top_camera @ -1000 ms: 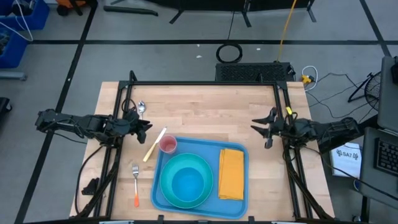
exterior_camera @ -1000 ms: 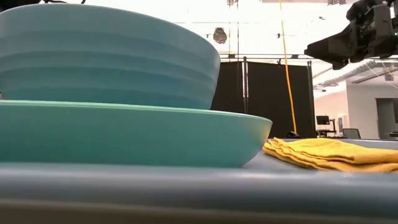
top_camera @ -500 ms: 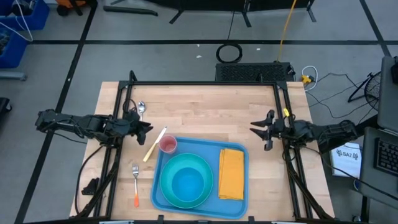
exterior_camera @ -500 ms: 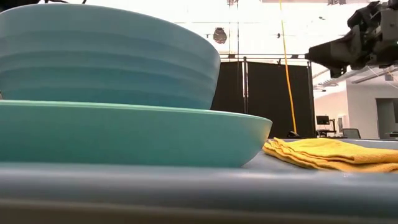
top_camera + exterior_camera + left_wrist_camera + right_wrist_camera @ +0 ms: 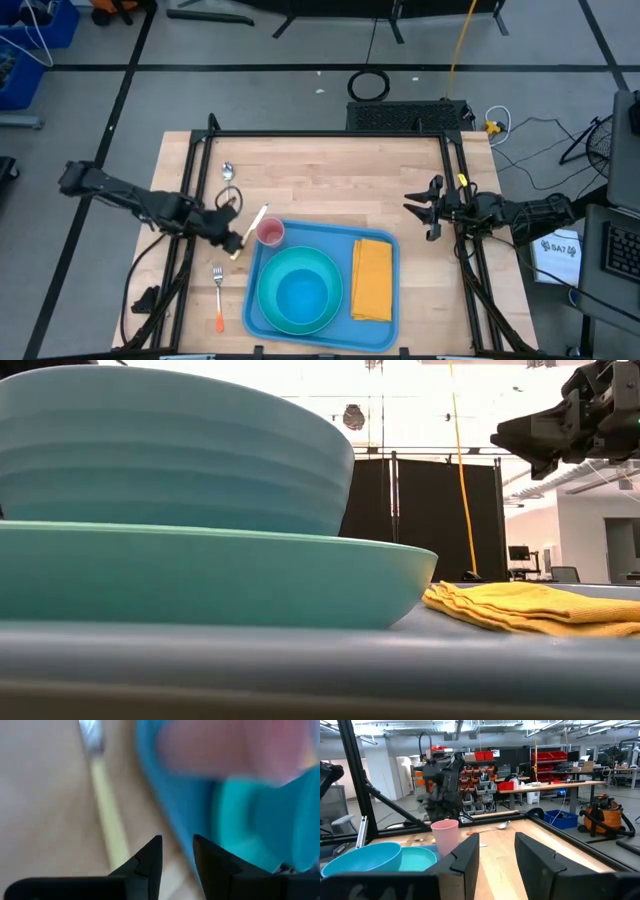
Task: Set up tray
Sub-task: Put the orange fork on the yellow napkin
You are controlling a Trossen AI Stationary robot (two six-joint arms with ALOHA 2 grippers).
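Note:
The blue tray [image 5: 338,236] lies at the table's near middle. It holds a teal bowl [image 5: 298,292] stacked on a teal plate [image 5: 300,585], a folded yellow napkin [image 5: 371,278] and a pink cup [image 5: 270,233] in its far-left corner. My left gripper [image 5: 233,240] is open with a narrow gap. It hangs low over the wood between the tray's left rim [image 5: 160,790] and a yellow-handled knife [image 5: 107,815]. My right gripper [image 5: 422,210] is open and hovers off the tray's far-right corner, high above the bare wood.
The knife [image 5: 247,230] lies slanted just left of the cup. A fork with an orange handle [image 5: 218,298] lies left of the tray, and a spoon [image 5: 228,172] lies near the far-left frame post. Bare wood stretches across the table's far half.
My left arm has swung toward the near edge and toward the tray. Its gripper has come down from beside the spoon to the knife's handle at the tray's left rim, turning as it went. The right gripper has only drifted slightly.

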